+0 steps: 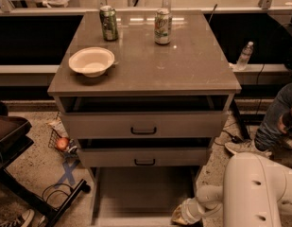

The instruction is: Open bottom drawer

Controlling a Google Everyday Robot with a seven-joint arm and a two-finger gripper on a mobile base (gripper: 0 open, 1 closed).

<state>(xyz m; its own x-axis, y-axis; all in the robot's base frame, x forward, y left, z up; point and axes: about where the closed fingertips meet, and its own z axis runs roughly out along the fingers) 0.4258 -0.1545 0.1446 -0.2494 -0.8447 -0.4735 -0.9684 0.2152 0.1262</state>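
The grey cabinet (188,65) has three drawers. The bottom drawer (143,193) stands pulled far out toward me, its plain grey inside showing; its front and handle are cut off at the lower edge of the view. The middle drawer (183,157) and the top drawer (193,126) above it stand slightly out. My gripper (183,214) is low at the bottom drawer's front right corner, on the end of my white arm (259,193).
A white bowl (91,61) and two cans (108,23) (162,26) stand on the cabinet top. A person's leg and shoe (273,126) are at the right, a water bottle (244,56) behind. A dark chair base (22,174), cables and a wire basket (63,143) lie at the left.
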